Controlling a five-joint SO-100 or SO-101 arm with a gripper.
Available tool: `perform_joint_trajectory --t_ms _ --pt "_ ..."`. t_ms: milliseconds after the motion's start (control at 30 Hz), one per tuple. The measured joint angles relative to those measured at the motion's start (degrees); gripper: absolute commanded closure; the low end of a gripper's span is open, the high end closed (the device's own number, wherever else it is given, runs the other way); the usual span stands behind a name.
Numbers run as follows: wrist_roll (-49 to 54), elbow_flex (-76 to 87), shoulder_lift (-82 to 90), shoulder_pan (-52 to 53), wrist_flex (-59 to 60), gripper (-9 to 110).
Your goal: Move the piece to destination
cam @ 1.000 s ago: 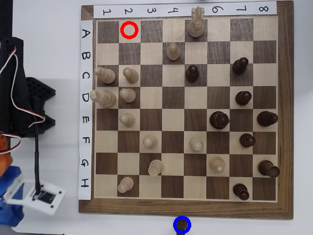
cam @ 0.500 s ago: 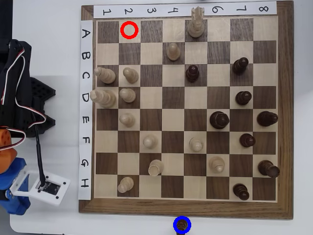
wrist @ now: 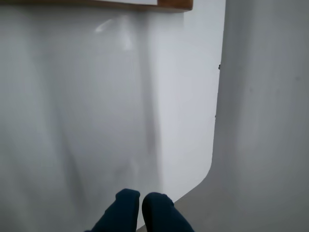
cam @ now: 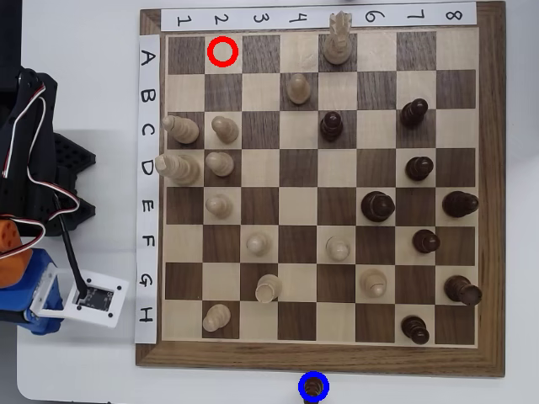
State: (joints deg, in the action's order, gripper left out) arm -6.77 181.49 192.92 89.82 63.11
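In the overhead view the piece (cam: 313, 388), a small dark-brown pawn, stands off the board on the white table just below the board's lower edge. It sits inside the blue ring that marks the destination (cam: 313, 375). My arm (cam: 34, 194) is at the far left of that view, well away from the piece. In the wrist view my gripper (wrist: 141, 204) shows as two dark-blue fingertips (wrist: 124, 205) pressed together with nothing between them, over bare white table.
The chessboard (cam: 320, 357) carries several pale and dark pieces, and a red ring (cam: 222, 51) marks square A2. A white camera plate (cam: 93, 299) rides on my wrist. The wrist view shows the board's wooden edge (wrist: 96, 3) at the top and the table's rounded edge (wrist: 214, 125) on the right.
In the overhead view my wrist with its white camera plate has moved up and to the right, closer to the board's left edge. The pieces have not moved.
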Motion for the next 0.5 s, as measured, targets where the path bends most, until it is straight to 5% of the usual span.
perform_joint_trajectory --t_ms 500 --pt "0.0 0.0 0.0 0.0 2.72 101"
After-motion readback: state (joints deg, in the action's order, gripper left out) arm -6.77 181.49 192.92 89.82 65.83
